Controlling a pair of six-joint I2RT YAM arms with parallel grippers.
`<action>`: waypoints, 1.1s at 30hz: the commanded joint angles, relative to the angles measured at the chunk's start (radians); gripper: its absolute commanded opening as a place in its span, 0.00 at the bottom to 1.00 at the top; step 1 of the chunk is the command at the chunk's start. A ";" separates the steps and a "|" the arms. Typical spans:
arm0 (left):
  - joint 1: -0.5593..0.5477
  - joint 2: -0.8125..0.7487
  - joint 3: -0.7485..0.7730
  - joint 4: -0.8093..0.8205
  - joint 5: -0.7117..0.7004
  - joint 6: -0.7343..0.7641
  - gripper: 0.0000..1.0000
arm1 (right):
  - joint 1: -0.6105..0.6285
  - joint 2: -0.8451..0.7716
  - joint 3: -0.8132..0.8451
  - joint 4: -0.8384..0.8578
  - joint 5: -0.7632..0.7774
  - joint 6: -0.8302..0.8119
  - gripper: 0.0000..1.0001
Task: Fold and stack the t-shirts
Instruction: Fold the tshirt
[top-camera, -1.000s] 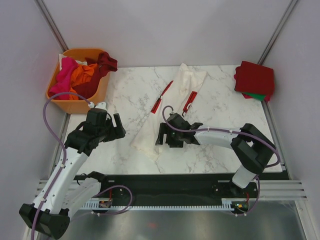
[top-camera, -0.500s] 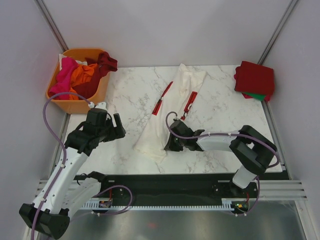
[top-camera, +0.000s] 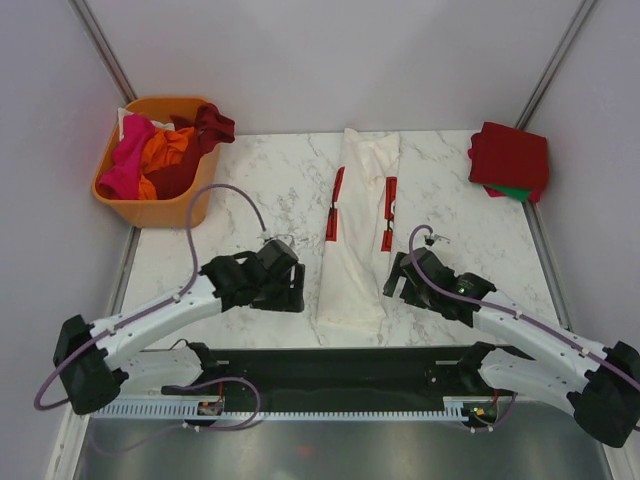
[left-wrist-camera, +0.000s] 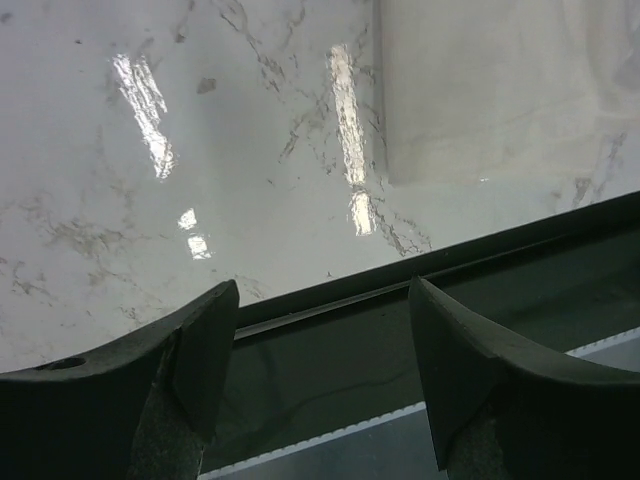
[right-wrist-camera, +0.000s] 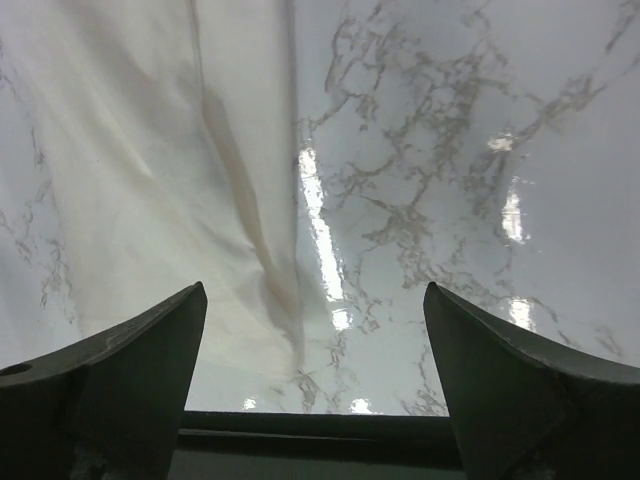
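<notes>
Cream tee lies in a long strip, a gripper at each side of its near end

The tee (top-camera: 352, 250) runs from 12 to 6 o'clock down the middle of the table (top-camera: 260, 190), sleeves tucked in. The left gripper (top-camera: 290, 288) sits at its 8 o'clock and the right gripper (top-camera: 397, 277) at its 4 o'clock, both with jaws spread wide and holding nothing. More tees fill the basket (top-camera: 150, 212) at 10 o'clock, and a folded stack (top-camera: 510, 158) sits at 2 o'clock. The cloth looks light and limp, likely to slide on the glossy marble, so pinch all layers at the two corners of the 6 o'clock end
</notes>
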 joint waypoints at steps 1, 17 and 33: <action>-0.119 0.133 0.056 0.050 -0.082 -0.134 0.76 | -0.002 -0.053 0.071 -0.161 0.128 -0.004 0.98; -0.294 0.610 0.309 0.112 -0.204 -0.066 0.68 | -0.003 -0.185 0.005 -0.196 0.101 -0.009 0.98; -0.295 0.710 0.304 0.132 -0.248 -0.072 0.14 | -0.002 -0.210 0.004 -0.225 0.109 -0.018 0.98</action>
